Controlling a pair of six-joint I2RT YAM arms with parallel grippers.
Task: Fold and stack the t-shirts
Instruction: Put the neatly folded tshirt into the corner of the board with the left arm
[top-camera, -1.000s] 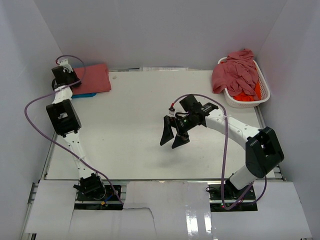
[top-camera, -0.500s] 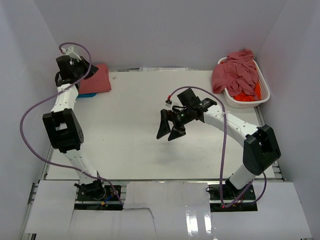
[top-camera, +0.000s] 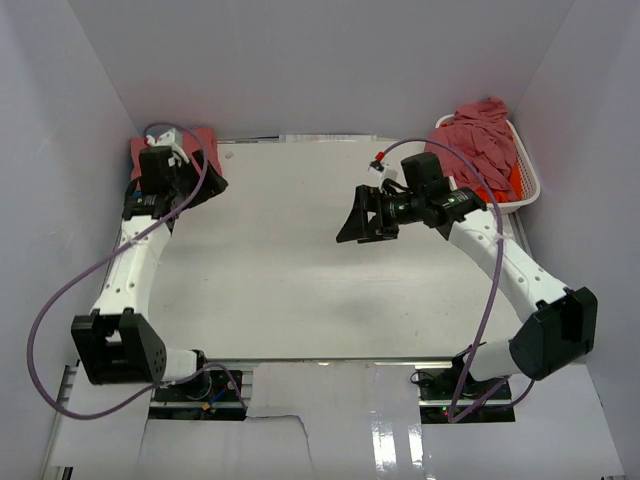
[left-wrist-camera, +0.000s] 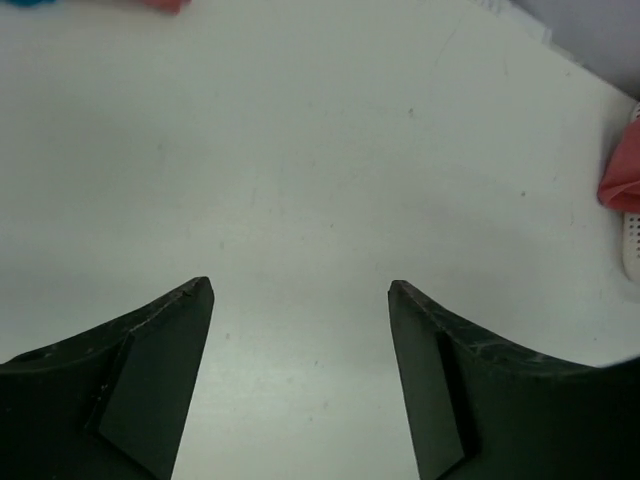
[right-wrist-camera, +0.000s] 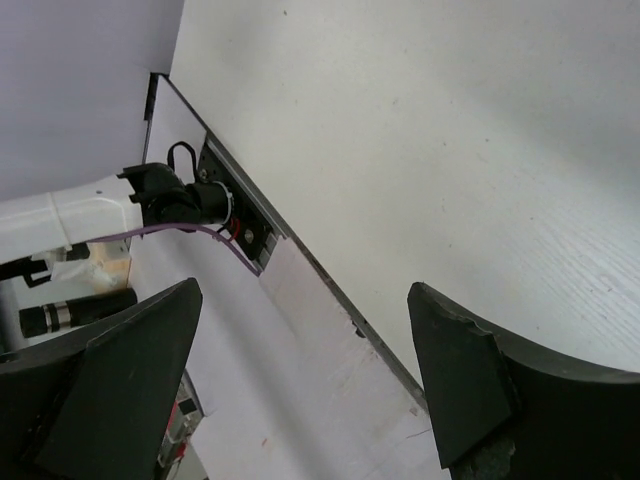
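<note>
Overhead, rose shirts (top-camera: 475, 140) fill basket (top-camera: 532, 183) (orange shirt (top-camera: 497, 191) beneath), left wrist sees edge.

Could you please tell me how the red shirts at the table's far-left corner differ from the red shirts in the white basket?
The far-left shirts lie low and flat on the table, while the basket shirts are crumpled in a heap spilling over the basket rim. The far-left shirts are mostly hidden by the left arm; the basket shirts show mostly, with an orange shirt beneath. Both are rose-red.
</note>
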